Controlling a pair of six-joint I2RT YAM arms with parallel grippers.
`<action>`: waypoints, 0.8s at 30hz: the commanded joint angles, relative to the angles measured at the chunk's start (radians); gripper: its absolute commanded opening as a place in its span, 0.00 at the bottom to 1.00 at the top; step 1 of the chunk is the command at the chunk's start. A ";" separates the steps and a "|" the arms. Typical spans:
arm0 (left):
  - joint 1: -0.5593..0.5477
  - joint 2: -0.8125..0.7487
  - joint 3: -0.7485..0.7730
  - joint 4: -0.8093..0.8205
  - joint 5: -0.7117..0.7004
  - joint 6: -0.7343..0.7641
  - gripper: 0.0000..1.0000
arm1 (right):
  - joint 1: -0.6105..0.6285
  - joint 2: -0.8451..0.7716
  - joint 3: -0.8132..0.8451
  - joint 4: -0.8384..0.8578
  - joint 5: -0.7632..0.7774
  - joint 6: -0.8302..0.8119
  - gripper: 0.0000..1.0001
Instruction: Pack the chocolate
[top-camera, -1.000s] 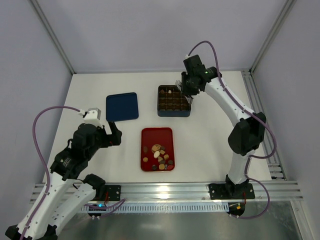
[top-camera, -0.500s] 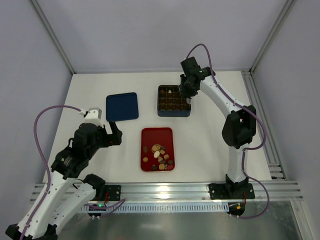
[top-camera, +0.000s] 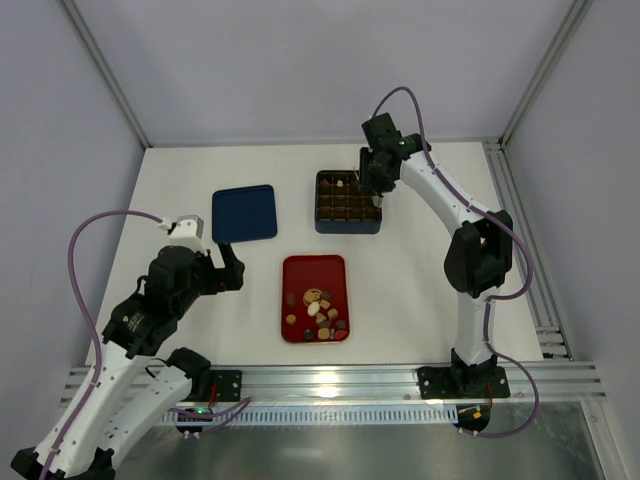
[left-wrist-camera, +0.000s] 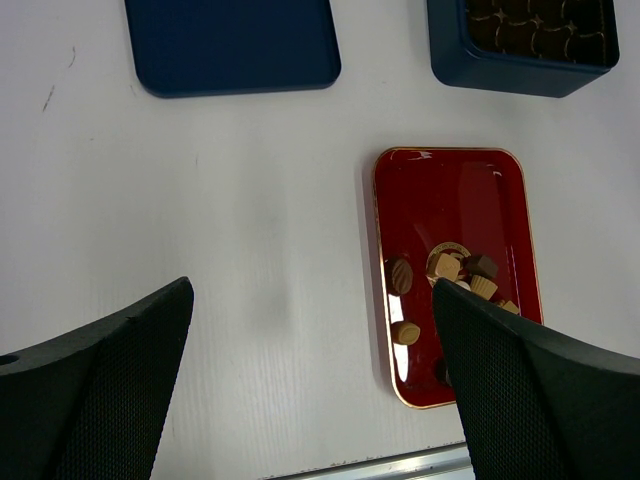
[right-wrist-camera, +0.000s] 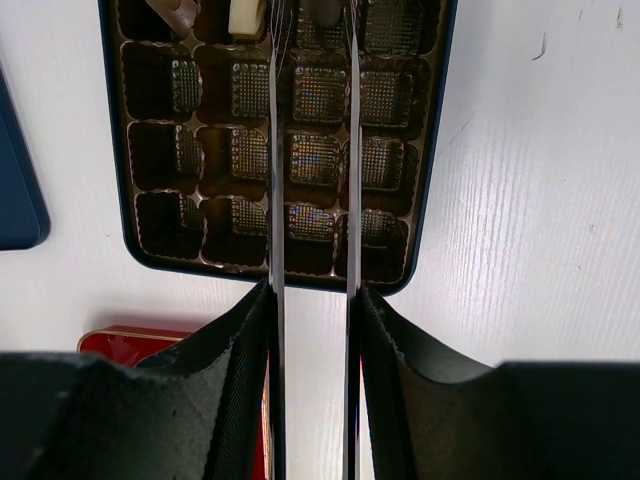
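The red tray (left-wrist-camera: 450, 190) lies near the middle of the surface, and most of the chocolate (left-wrist-camera: 450, 268) is heaped in its near half: tan, brown and cream pieces. Beyond it stands the dark blue box (right-wrist-camera: 440, 150) with its grid of cells. Its flat lid (left-wrist-camera: 230, 45) lies apart to the left. In the box's far row sit a brown piece (right-wrist-camera: 178, 8) and a cream piece (right-wrist-camera: 245, 15). The right end effector (right-wrist-camera: 311, 20) hovers above the box with its fingers a narrow gap apart. Something dark seems to sit between the tips, but whether it is gripped I cannot tell. The left end effector (left-wrist-camera: 310, 300) hangs spread wide over the surface left of the tray, with nothing in it.
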 joint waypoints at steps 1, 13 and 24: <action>-0.003 0.002 -0.002 0.024 -0.002 -0.005 1.00 | -0.001 -0.023 0.021 0.020 0.011 -0.006 0.41; -0.003 0.001 -0.002 0.024 0.000 -0.006 1.00 | 0.058 -0.297 -0.211 0.053 -0.013 0.003 0.41; -0.005 0.001 -0.002 0.026 0.003 -0.006 1.00 | 0.301 -0.625 -0.549 0.033 0.028 0.049 0.40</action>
